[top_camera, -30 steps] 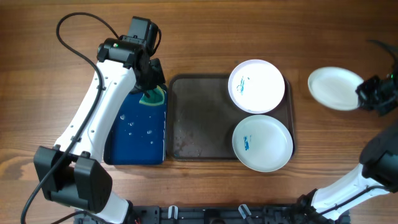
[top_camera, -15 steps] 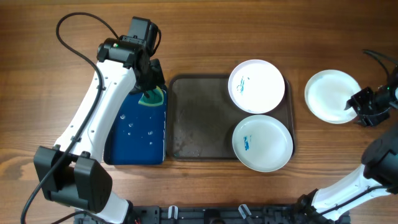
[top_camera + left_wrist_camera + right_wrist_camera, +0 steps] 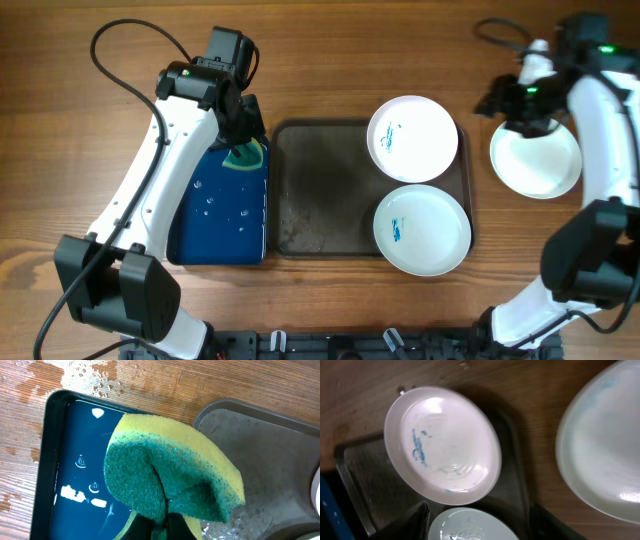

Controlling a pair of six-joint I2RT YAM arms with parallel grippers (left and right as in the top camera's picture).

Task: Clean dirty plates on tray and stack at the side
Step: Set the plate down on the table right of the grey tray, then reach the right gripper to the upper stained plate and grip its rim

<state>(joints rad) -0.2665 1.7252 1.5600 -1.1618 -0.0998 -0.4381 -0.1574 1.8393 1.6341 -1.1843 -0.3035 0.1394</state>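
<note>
Two plates lie inside the tray (image 3: 320, 190), along its 3 o'clock side. The far plate (image 3: 412, 138) fills the 1 o'clock corner and the near plate (image 3: 422, 230) the 5 o'clock corner, its rim reaching over the tray's edge. Their rims look as if they touch or slightly overlap. Each has a blue-teal smear on its 9 o'clock half. The third plate (image 3: 535, 160) lies on the desk (image 3: 330, 60) at the tray's 3 o'clock, apart from it. The right wrist view shows a faint bluish trace near its rim.

The right tool (image 3: 512, 105) hovers at that plate's 11 o'clock, its fingers spread wide and grasping nothing. The left tool (image 3: 243, 140) is clenched on a folded yellow-and-green sponge (image 3: 170, 475), held over the 1 o'clock corner of the blue tray (image 3: 225, 215). That tray sits just beside the brown one at its 9 o'clock and holds water. Wet patches (image 3: 75, 375) mark the wood beyond it.

A black cable (image 3: 130, 40) loops at 10 o'clock of the desk.

From overhead, the right tool covers the third plate's 11 o'clock rim, and the left arm hides most of the sponge. In the right wrist view the third plate (image 3: 600, 450) is cut off at 3 o'clock and the near plate (image 3: 470, 527) at 6 o'clock. In the left wrist view only the dark fingertips (image 3: 175, 527) show, at the lower edge.
</note>
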